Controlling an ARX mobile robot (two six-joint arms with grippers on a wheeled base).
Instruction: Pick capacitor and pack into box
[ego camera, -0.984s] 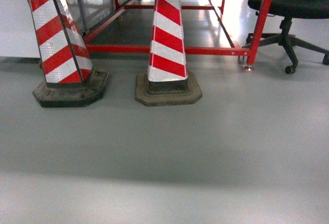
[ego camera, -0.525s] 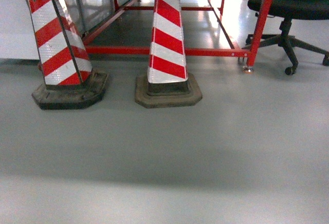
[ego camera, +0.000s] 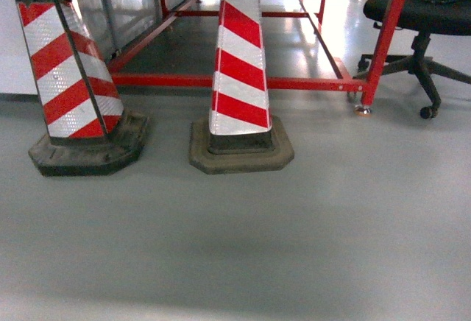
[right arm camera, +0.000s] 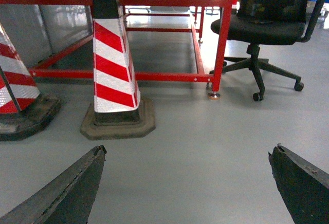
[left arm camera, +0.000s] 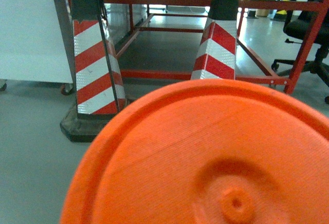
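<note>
We are carrying our right gripper [right arm camera: 187, 183] with its two dark fingers spread wide and nothing between them, only grey floor [right arm camera: 205, 147] below. Our left gripper is closed on the capacitor, a ribbed orange plastic disc [left arm camera: 216, 162] filling the left wrist view. Ahead we are facing two red-and-white striped traffic cones [ego camera: 239, 78] before a red steel frame [ego camera: 383, 41], with a black office chair [right arm camera: 270, 18] beside it. The pale pink box is not showing anywhere; probably we are driving toward it, so we should be steering around the cones.
</note>
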